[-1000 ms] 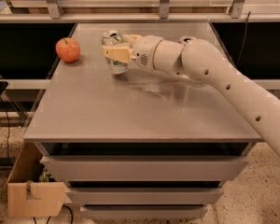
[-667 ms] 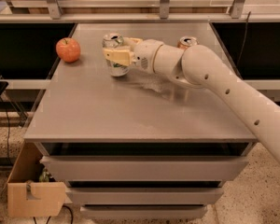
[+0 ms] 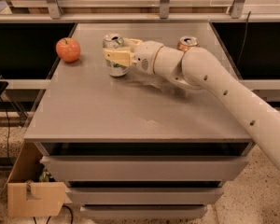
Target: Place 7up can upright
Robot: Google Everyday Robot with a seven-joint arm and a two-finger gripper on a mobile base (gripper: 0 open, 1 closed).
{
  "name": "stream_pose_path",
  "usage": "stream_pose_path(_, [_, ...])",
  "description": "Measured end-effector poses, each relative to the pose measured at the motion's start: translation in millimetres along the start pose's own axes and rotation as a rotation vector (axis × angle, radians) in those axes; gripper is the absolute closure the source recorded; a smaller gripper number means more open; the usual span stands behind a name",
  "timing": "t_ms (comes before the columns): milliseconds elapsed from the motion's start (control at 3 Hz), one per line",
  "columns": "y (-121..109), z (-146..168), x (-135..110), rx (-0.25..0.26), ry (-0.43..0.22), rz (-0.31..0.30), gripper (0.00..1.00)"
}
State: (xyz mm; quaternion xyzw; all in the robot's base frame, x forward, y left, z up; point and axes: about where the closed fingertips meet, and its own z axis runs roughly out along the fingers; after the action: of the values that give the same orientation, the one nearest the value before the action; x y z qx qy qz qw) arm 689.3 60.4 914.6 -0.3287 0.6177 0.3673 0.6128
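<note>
Arm's cream two-finger gripper (image 3: 114, 52) opening round pale silver-white 7up can w/ green marks (image 3: 117, 70), which stands upright on grey metal tabletop (image 3: 107, 111), back-left, near red round apple (image 3: 68, 49). Upright placing looks done; left: release, retract w/o tipping.

Your one camera sits high and near before the table (image 3: 130, 115), looking down across it; the gripper (image 3: 116, 49), reaching in from the right, is at the pale can (image 3: 116, 70).
</note>
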Motion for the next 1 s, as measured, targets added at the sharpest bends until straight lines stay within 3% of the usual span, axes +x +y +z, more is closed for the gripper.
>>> stream_pose_path(667, [-1.4,5.2,4.2,-0.026,-0.010,0.008,0.12])
stream_pose_path(1000, [-0.9,6.8,5.1,-0.034,-0.012,0.007,0.00])
